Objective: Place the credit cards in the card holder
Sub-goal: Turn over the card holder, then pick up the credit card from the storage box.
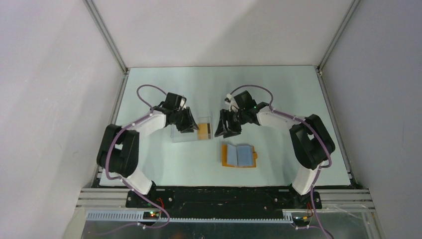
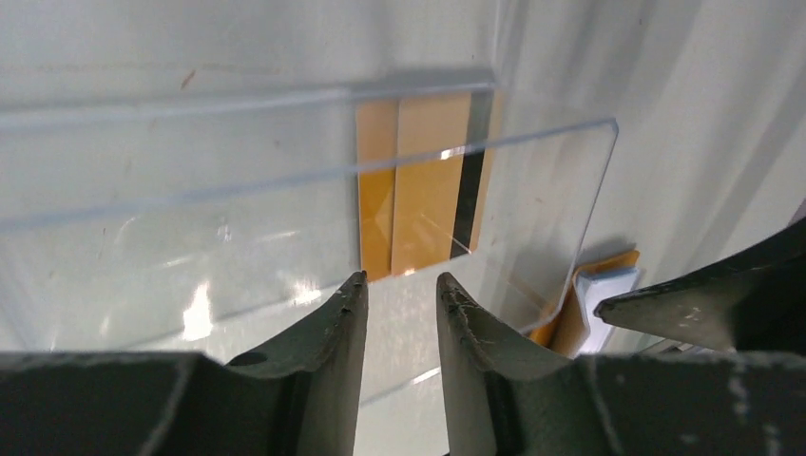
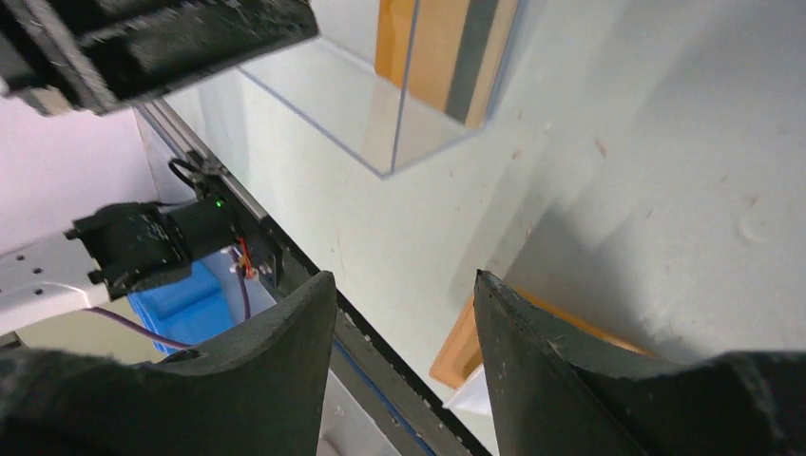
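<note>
Credit cards [image 2: 423, 190]: thin tan-orange rectangles inside glossy clear case [image 2: 190, 237].
Card holder [image 1: 239, 155]: open bifold, blue panels, flat on bench [image 1: 164, 89].
Left claw [image 2: 399, 280]: narrowly parted, empty.
Right claw [image 3: 404, 275]: wider apart, empty.

Credit cards [image 2: 423, 190] tan-orange, black stripe; card holder [image 1: 239, 155] orange, blue inner panels; case [image 2: 190, 218] clear.

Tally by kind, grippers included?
Grippers: 2, left gripper and right gripper
Clear case: 1
Wallet: 1
Card stack: 1, cards in it can't be counted
Total: 5
</note>
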